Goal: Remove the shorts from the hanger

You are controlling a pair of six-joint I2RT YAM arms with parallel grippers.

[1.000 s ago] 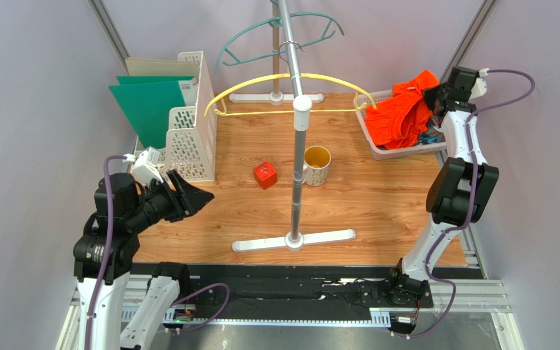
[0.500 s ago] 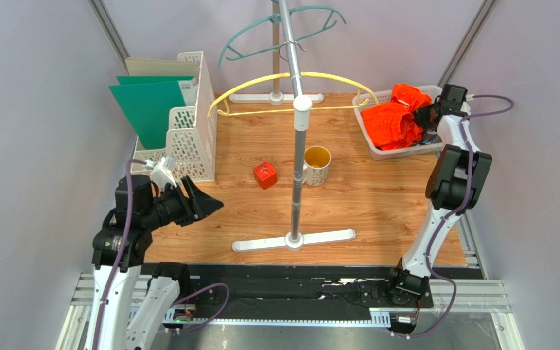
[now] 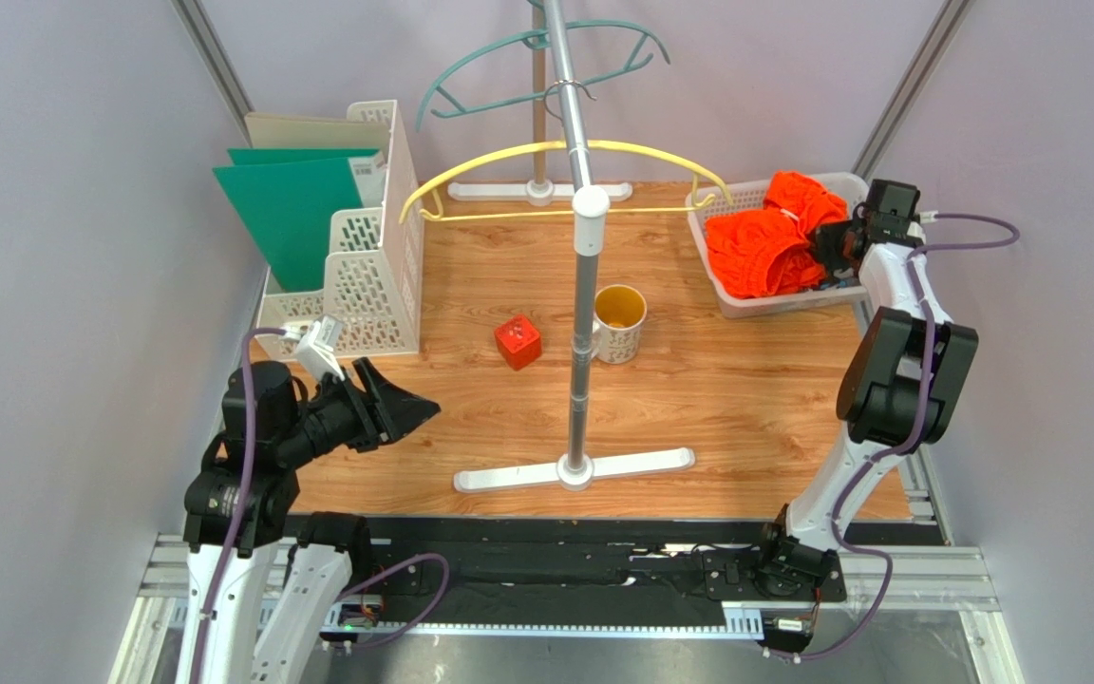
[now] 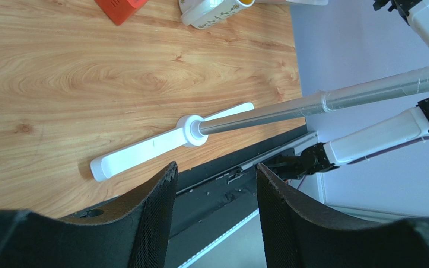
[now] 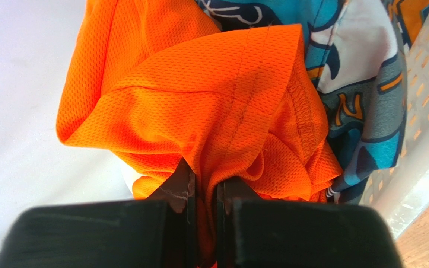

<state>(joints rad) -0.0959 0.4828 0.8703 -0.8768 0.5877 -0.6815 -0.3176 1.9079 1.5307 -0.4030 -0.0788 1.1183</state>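
The orange shorts [image 3: 764, 242] lie bunched in the white basket [image 3: 781, 298] at the back right. My right gripper [image 3: 827, 242] is shut on a fold of the orange shorts [image 5: 211, 106] over the basket. The printed shorts [image 5: 362, 95] lie under and beside them in the basket. The yellow hanger [image 3: 567, 157] hangs bare on the pole of the rack [image 3: 584, 285]; a teal hanger [image 3: 539, 71] hangs bare above it. My left gripper [image 3: 403, 403] is open and empty, held well above the table at the near left; its fingers [image 4: 149, 223] frame the rack's foot.
A red cube [image 3: 517, 342] and a yellow-lined mug [image 3: 619, 322] sit beside the pole. The rack's white foot [image 3: 574, 469] lies near the front edge. A white file holder [image 3: 367, 235] with green folders [image 3: 296, 207] stands at the back left.
My right gripper has lowered the orange shorts down into the basket. My left arm has drawn down and toward the near edge, still open.
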